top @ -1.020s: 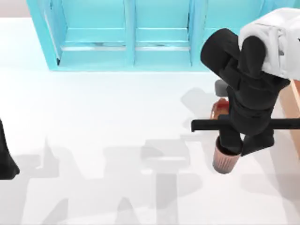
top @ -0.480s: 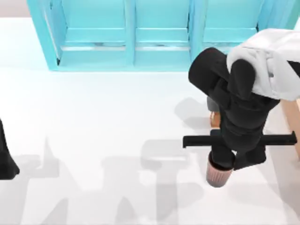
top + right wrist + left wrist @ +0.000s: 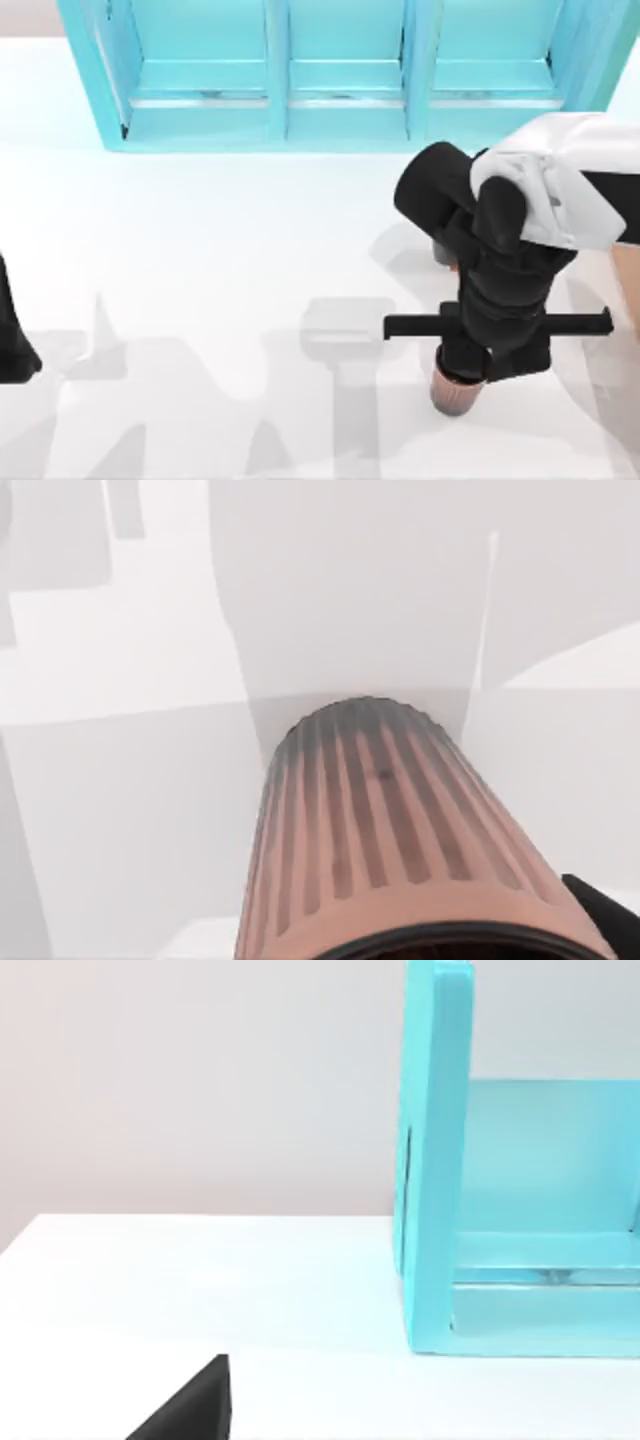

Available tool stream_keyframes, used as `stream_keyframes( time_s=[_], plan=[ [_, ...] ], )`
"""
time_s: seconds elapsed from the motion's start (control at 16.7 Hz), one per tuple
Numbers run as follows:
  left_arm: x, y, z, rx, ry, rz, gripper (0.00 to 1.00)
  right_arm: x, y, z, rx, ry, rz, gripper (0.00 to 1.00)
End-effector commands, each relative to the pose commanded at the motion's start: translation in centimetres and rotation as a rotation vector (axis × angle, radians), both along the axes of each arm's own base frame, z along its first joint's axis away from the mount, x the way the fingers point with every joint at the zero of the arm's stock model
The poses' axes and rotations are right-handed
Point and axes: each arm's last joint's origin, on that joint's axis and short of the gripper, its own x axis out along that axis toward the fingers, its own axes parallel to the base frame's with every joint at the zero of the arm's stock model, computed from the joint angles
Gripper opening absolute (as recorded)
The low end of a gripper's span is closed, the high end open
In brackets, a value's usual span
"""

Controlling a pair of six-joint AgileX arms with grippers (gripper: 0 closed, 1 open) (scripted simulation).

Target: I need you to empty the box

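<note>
My right gripper [image 3: 463, 366] is shut on a ribbed pinkish-brown cup [image 3: 452, 393], held over the white table right of centre. In the right wrist view the cup [image 3: 400, 830] points away from the camera above the bare tabletop. At the table's right edge a tan strip of the box [image 3: 632, 290] shows; its inside is out of view. A small orange item [image 3: 453, 262] and a grey one [image 3: 441, 250] peek out from under the right arm. My left gripper [image 3: 12, 345] is parked at the table's left edge.
A large turquoise three-bay shelf unit [image 3: 330, 70] stands along the back of the table, and its end wall [image 3: 435, 1160] shows in the left wrist view. The white tabletop [image 3: 220, 250] stretches open between the two arms.
My right arm has carried the cup leftward and toward the table's front, away from the box. The left arm has not moved.
</note>
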Motion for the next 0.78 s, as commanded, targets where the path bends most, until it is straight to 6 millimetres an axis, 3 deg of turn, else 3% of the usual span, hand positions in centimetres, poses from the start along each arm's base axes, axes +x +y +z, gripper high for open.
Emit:
stream_keyframes(
  time_s=[0.06, 0.78],
  plan=[
    [0.0, 0.0, 0.0, 0.0, 0.0, 0.0, 1.0, 0.0, 0.0, 0.0, 0.0, 0.0, 0.0, 0.0],
    [0.0, 0.0, 0.0, 0.0, 0.0, 0.0, 1.0, 0.0, 0.0, 0.0, 0.0, 0.0, 0.0, 0.9]
  ],
)
